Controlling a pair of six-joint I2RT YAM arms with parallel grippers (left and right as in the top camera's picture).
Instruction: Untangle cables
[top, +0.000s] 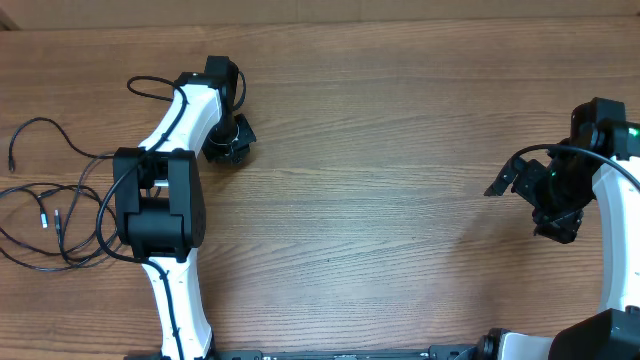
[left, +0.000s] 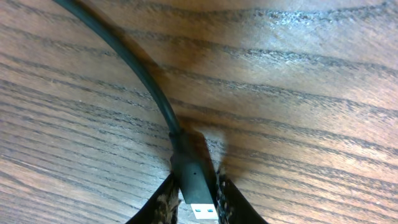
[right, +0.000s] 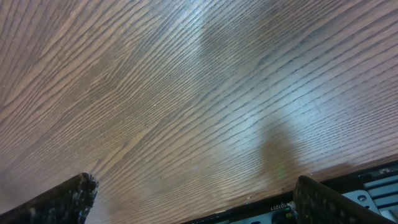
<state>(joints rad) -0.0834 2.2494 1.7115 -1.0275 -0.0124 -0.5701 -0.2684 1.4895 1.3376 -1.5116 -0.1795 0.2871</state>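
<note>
My left gripper (left: 196, 198) is closing on the black USB plug (left: 191, 174) of a black cable (left: 134, 65), low over the wooden table. That cable curves away to the upper left. In the overhead view the left gripper (top: 228, 142) sits at the upper left and the plug is hidden under it. A tangle of thin black cables (top: 60, 215) lies in loops at the table's left edge, with small plug ends (top: 43, 219) inside the loops. My right gripper (top: 556, 216) is open and empty above bare wood at the far right; it is also seen in the right wrist view (right: 193, 199).
The left arm's black elbow block (top: 158, 205) covers part of the cable tangle. A thick black arm wire (top: 150, 90) loops beside the left arm. The table's front edge and a black rail (right: 348, 193) show at the bottom of the right wrist view.
</note>
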